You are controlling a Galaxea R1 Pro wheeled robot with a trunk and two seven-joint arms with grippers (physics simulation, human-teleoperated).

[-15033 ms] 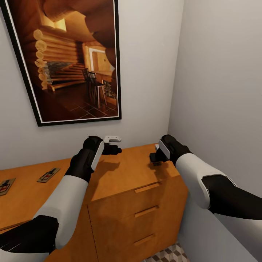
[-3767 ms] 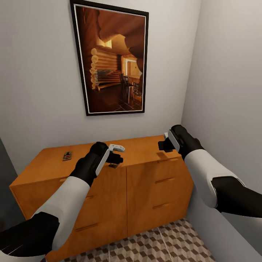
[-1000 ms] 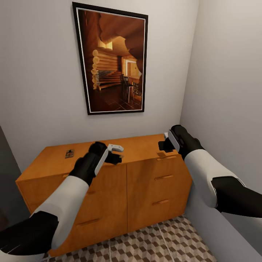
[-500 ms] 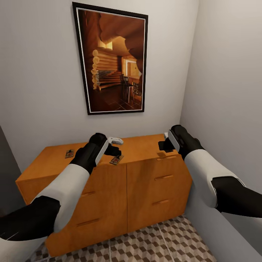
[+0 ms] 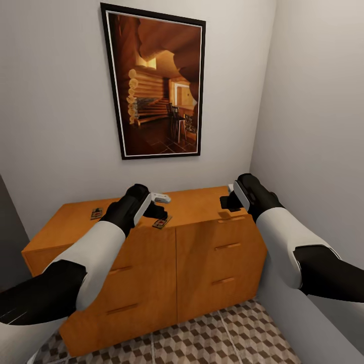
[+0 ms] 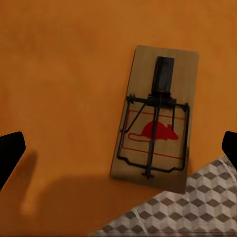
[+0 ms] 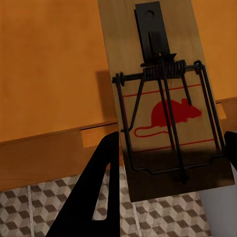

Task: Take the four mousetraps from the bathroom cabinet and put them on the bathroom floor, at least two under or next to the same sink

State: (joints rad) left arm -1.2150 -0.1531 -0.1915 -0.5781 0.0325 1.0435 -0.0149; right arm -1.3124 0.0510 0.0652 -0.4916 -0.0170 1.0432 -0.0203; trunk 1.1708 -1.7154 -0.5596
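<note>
Left gripper (image 5: 157, 206), fingers apart, hangs just over a mousetrap (image 5: 162, 221) at the cabinet's (image 5: 202, 253) front edge. Right gripper (image 5: 226, 202), at 3 o'clock, clamps another trap (image 7: 163, 94).

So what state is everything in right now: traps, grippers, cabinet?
Left gripper: open, above the edge trap.
Right gripper: shut on the held trap.
Held trap: in the air, between the right fingers.
Edge trap: flat on the cabinet top at its front edge, not gripped.
Far trap: flat on the cabinet top, untouched.
Cabinet: drawers shut.
</note>
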